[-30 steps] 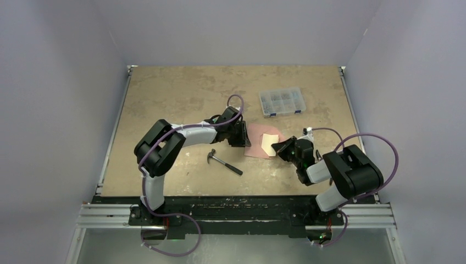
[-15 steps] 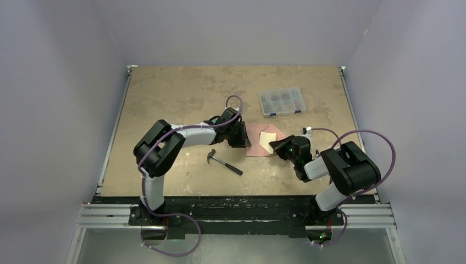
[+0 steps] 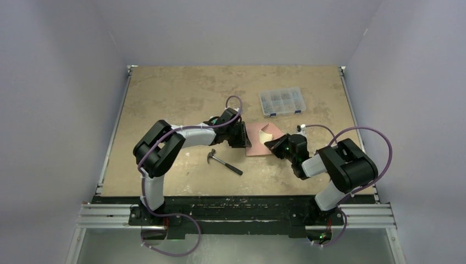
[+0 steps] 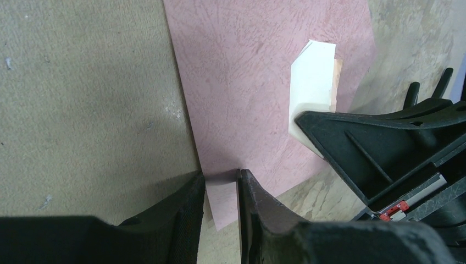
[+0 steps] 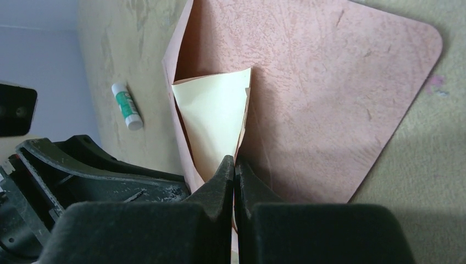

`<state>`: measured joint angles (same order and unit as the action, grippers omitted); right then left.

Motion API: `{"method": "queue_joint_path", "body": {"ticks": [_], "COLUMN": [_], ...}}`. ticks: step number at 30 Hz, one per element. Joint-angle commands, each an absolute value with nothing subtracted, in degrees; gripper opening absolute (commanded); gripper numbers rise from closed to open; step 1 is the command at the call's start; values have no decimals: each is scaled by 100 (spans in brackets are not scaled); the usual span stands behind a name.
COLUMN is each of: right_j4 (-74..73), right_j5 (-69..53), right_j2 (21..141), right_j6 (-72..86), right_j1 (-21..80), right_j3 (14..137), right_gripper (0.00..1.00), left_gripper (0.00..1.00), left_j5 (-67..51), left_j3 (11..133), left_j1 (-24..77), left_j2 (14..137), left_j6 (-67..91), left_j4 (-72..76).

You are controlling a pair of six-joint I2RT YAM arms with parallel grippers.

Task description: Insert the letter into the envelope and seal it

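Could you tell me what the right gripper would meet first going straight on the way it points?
Most likely the pink envelope: the right gripper, shut on the cream letter, points into its open mouth, with nothing else between. Depth past that is unclear.

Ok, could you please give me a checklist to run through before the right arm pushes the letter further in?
1. Right gripper, jaws shut on the letter: ok.
2. Left gripper gripping the envelope at its corner: cannot tell; a narrow gap shows between its jaws.
3. Letter fully inside the envelope: not ok; much of it shows.
4. Hammer apart from the envelope: ok.
5. Glue stick on the table for sealing: ok.
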<state>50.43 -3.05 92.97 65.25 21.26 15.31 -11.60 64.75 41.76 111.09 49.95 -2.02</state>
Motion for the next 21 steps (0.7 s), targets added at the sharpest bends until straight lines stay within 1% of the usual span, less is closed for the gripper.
{"method": "queue_joint_path", "body": {"ticks": [1,7,14,17,21], "right_j4": [4158,3289,2058,1919,2061], "right_j5": [-576,-446,530,642,420], "right_j2": [9236,9118,8672,8688,8877], "right_j6": [6039,6080,5839,5730,5443], "right_j1": [2228,2224,2226,2230,2232], "right_j3": [1697,1995,2261,2340,2430], "right_gripper": [0,0,0,0,0], "left_gripper": [28,28,28,29,31], "left_j5": [-1026,-896,-612,-645,-782], "left_j3": [6443,6417,6403,6441,6495], "left_j1": [4263,4265,4262,4259,4260], "left_j2": [11205,11175,11104,11117,11180], "left_j6": [4826,4778,4628,4511,4414], "left_j4": [-333,-365,-421,-377,-233]}}
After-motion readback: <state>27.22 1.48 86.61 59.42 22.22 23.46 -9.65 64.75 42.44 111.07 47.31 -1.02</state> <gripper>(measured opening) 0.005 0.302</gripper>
